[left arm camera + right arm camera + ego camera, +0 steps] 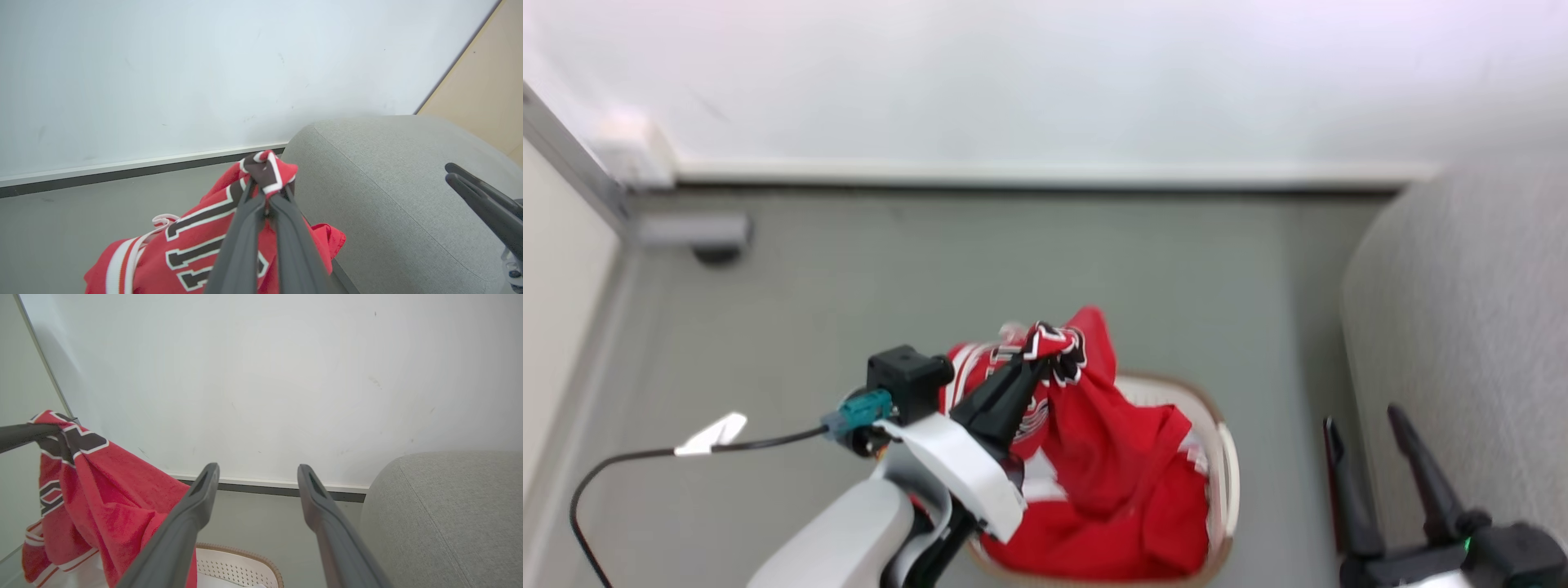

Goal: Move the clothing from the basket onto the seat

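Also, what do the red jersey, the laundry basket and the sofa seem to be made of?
The red jersey looks like soft sports fabric, probably synthetic: matte, hanging in loose folds. The laundry basket seems to be smooth cream plastic, judging by its moulded perforated wall. The sofa is covered in light-grey woven upholstery, matte, with a fine speckled weave.
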